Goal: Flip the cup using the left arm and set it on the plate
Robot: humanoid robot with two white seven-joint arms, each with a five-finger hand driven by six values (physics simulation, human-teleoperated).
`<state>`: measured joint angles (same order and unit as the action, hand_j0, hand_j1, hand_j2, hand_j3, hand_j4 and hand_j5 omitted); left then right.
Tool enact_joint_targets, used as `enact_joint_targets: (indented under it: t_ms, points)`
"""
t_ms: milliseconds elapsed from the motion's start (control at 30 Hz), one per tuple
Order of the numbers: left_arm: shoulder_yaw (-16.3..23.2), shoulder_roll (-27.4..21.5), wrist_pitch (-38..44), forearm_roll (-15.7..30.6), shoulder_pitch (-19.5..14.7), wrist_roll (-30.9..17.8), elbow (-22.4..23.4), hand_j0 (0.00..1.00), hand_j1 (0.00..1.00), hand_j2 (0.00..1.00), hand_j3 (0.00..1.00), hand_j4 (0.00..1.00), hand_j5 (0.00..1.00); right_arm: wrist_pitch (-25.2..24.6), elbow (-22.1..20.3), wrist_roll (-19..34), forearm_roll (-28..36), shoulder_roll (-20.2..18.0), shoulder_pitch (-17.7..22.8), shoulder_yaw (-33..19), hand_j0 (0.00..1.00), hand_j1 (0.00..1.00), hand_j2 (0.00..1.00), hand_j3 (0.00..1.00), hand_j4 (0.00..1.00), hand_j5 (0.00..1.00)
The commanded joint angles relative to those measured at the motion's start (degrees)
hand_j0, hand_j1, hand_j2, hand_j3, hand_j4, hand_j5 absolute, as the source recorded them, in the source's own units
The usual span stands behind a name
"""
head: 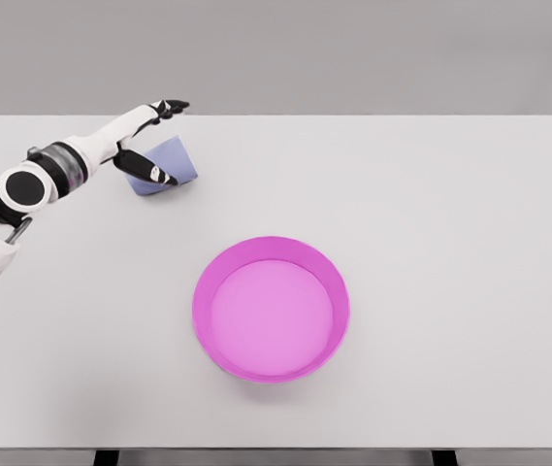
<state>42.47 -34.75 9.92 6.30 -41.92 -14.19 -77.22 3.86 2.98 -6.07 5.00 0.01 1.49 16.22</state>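
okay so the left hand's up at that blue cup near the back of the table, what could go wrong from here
1. The left robot hand is still open at the blue cup; the cup could slip or roll off when lifted.
2. The pink plate sits well away toward the table's middle, so a loose grip has a long carry to fail.
3. The plate's raised rim could catch the cup and tip it.

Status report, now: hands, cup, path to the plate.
Left robot hand open at cup, no grip yet. Right arm out of view. Plate unobstructed.

Matt pale-blue cup (169, 163), matt magenta plate (271, 248), smooth matt table (431, 194).
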Motion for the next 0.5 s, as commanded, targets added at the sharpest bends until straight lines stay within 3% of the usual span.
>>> enact_joint_targets:
  t_ms: [0, 167, 267, 467]
  points:
    - [0.1, 0.0, 0.0, -0.2, -0.2, -0.1, 0.3, 1.0, 1.0, 1.0, 1.0, 1.0, 1.0, 0.0, 0.0, 0.0, 0.0, 0.0, 0.0, 0.0, 1.0, 1.0, 1.0, 1.0, 1.0, 1.0]
    - [0.2, 0.7, 0.0, -0.3, -1.1, -1.7, 3.7, 1.0, 1.0, 1.0, 1.0, 1.0, 1.0, 0.0, 0.0, 0.0, 0.0, 0.0, 0.0, 0.0, 1.0, 1.0, 1.0, 1.0, 1.0, 1.0]
    - [2.2, 0.7, 0.1, -1.9, -1.9, -1.8, 3.7, 1.0, 1.0, 1.0, 1.0, 1.0, 1.0, 0.0, 0.0, 0.0, 0.0, 0.0, 0.0, 0.0, 1.0, 1.0, 1.0, 1.0, 1.0, 1.0]
    - [2.1, 1.5, 1.1, -2.7, -2.5, -3.9, 5.2, 1.0, 1.0, 1.0, 1.0, 1.0, 1.0, 0.0, 0.0, 0.0, 0.0, 0.0, 0.1, 0.0, 1.0, 1.0, 1.0, 1.0, 1.0, 1.0]
